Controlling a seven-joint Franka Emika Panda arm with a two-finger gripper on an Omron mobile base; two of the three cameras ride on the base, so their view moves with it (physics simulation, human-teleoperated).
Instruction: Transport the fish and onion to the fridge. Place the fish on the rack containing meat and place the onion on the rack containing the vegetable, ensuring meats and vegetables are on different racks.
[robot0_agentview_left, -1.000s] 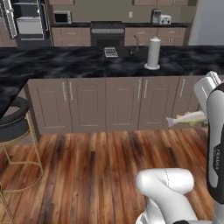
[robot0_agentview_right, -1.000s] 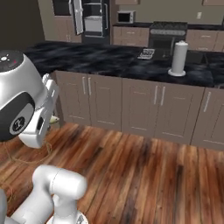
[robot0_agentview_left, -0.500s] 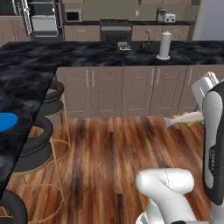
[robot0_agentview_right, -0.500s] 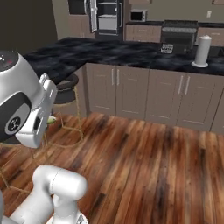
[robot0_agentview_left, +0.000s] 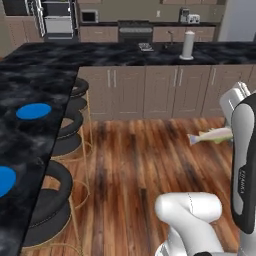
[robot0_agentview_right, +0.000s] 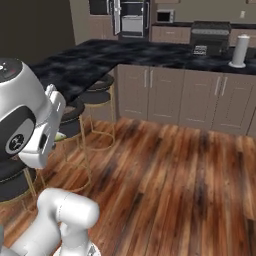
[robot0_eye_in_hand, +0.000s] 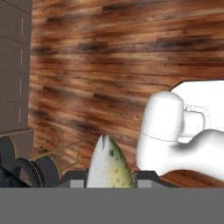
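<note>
Above the open wooden floor (robot0_agentview_left: 135, 150), the hand (robot0_eye_in_hand: 109, 180) is gripping the fish (robot0_eye_in_hand: 108, 165) tightly, its head poking out beyond the fingertips. Seen from the left base, the fish (robot0_agentview_left: 212, 136) is lying level, tail pointing left. Bare floor is stretching toward the cabinets, with stools (robot0_agentview_left: 60, 197) lining the black counter (robot0_agentview_left: 37, 90) edge bearing blue plates (robot0_agentview_left: 33, 110). Far back, the fridge (robot0_agentview_right: 131, 19) is standing open.

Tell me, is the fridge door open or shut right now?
Open. In the right base view the fridge at the back shows its pale shelves, with its white-edged door swung out to the left.
</note>
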